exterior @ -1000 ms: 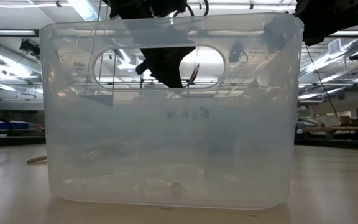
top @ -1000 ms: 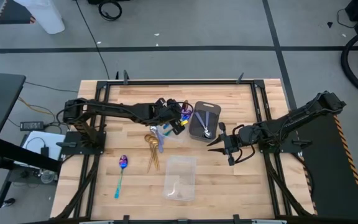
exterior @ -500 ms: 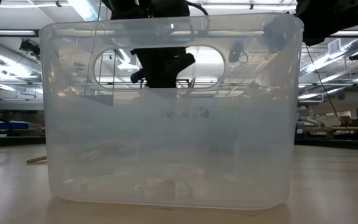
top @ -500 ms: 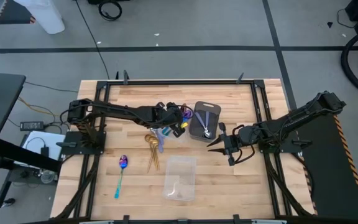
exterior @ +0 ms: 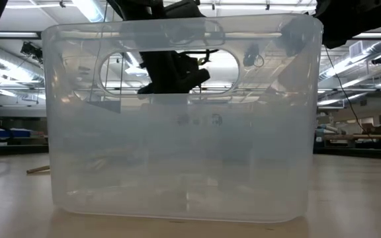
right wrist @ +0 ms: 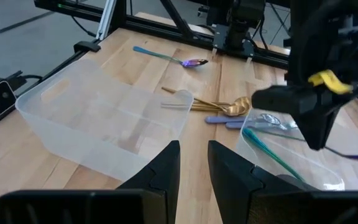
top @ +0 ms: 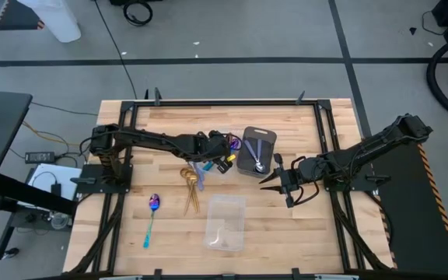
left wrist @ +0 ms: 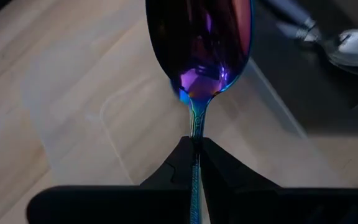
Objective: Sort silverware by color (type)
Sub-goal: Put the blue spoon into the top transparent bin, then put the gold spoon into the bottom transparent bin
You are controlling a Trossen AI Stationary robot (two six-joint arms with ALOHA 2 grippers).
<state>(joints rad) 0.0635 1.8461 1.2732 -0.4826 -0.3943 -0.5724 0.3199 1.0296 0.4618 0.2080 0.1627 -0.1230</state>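
Note:
My left gripper [top: 225,148] hovers above a small clear tray [right wrist: 303,163] next to the dark grey tray [top: 257,150], shut on an iridescent purple-blue spoon [top: 235,142]. A teal-handled spoon [right wrist: 272,155] lies in that clear tray. Silver spoons [top: 259,162] lie in the dark tray. Gold spoons [top: 189,183] and pale-handled spoons [right wrist: 219,119] lie flat on the wood. Another purple spoon [top: 152,214] lies near the table's left. My right gripper [top: 277,183] is open, right of the dark tray, touching nothing. My left gripper pinches the purple-blue spoon by its thin handle [left wrist: 195,127], just behind the bowl [left wrist: 201,43], between the two fingertips. The fingers lie along the handle, and the bowl sticks out past them. The spoon is lifted clear, above the clear tray.
A larger clear tray [top: 225,222] stands near the table's near edge and fills the low view [exterior: 177,132]. Black frame rails [top: 329,140] run along the table's sides. Bare wood lies at the near left and far right.
My left gripper has turned at the wrist and shifted slightly toward the near edge, staying shut on the purple spoon, which has turned with it. My right arm has kept still.

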